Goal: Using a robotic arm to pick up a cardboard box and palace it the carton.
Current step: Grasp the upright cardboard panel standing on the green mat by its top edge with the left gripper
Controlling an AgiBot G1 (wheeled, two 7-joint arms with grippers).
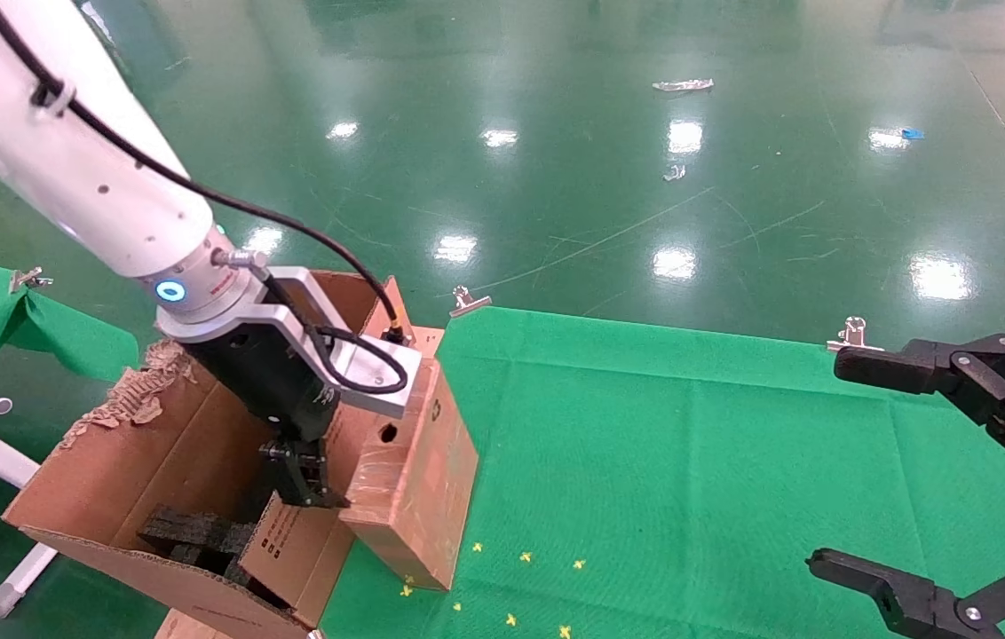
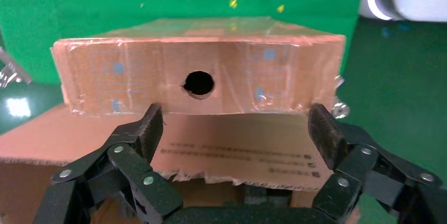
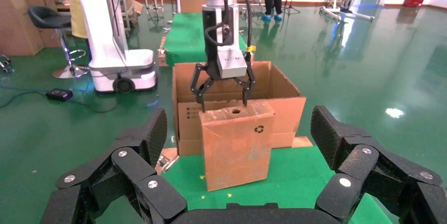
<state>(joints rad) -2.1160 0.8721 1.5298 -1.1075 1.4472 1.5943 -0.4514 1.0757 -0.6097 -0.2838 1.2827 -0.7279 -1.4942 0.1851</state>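
Black links of the right gripper (image 1: 937,497) fill the near right corner of the head view; its fingers are wide apart, holding nothing, over the green cloth (image 1: 689,444) that covers the table. Small yellow marks (image 1: 525,557) lie on the cloth near the front edge.

Further in, at the left edge of the cloth, the box (image 1: 418,461) stands on its end, upright and a little tilted. Its faces are shiny with clear tape. A round hole (image 1: 388,434) is in the top end, and a recycling mark (image 1: 436,410) is on the wide face. In the right wrist view the box (image 3: 237,145) rests with its lower end on the cloth, just in front of the carton (image 3: 287,103).

The left gripper (image 1: 303,484) hangs from the white arm (image 1: 67,151) right above the top of the box. Its fingers (image 2: 142,129) are spread, both on the carton's side of the top end, and I cannot tell if they touch the cardboard; they are not clamped on it.

The carton (image 1: 156,461) stands open just beside the table, on the robot's left, touching or almost touching the box. Its flaps stand up, one flap has printed text (image 1: 280,537), and one edge is torn (image 1: 134,390). Inside it lies black foam (image 1: 192,537).

Behind all, the glossy green floor (image 1: 600,160) carries some scraps (image 1: 683,85).
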